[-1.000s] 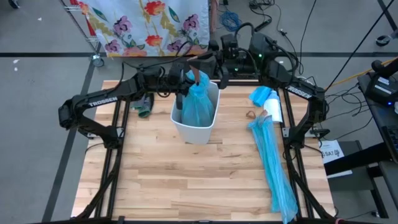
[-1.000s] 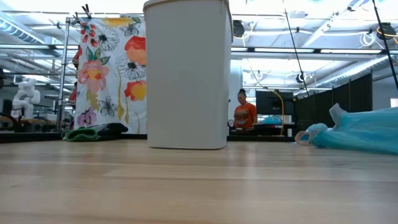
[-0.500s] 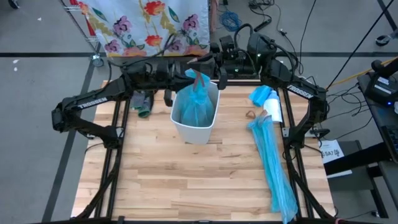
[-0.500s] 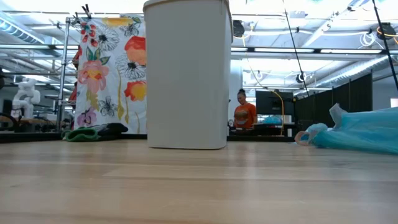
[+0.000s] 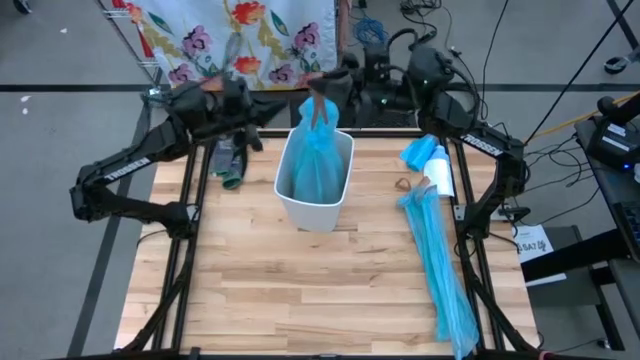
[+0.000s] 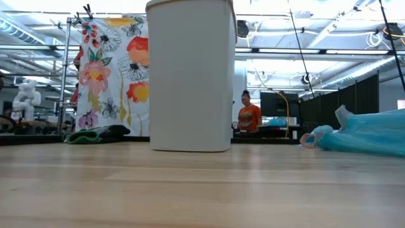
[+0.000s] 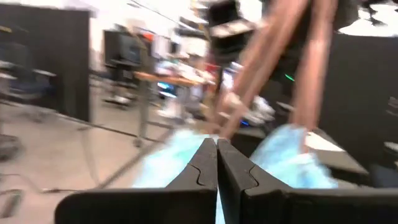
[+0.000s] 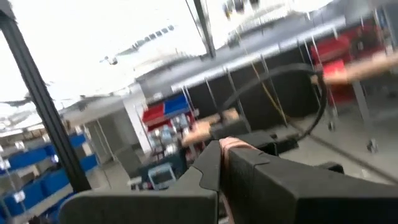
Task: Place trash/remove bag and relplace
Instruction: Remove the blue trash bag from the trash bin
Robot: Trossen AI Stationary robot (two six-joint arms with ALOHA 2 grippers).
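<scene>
Plastic was what we had to deal with: a thin light-blue bag (image 5: 318, 165) sat inside the white bin (image 5: 314, 208), which stood near the middle of the surface's (image 5: 300, 290) far edge. The bag's brownish drawstring straps rose from its gathered top above the bin's far rim. We saw no loose trash on the surface, so we judged it was already inside the bag.

Our right gripper (image 5: 322, 85) hung right at those straps with its fingers pressed together, and in the high view the straps ran straight up to it; we took it to be pinching the straps, though the wrist view did not prove it. Our left gripper (image 5: 250, 122) was clenched on nothing, off to the left of the bin over the far edge, beside a dark green bundle (image 5: 229, 170).

We judged the bag soft, light and slippery, likely to stretch or tear under a sharp pull and to drag on the bin's walls. The drawstring straps looked like a sound place to hold it. Spare blue sheets (image 5: 437, 260) and a blue roll (image 5: 422, 153) lay along the right edge.
</scene>
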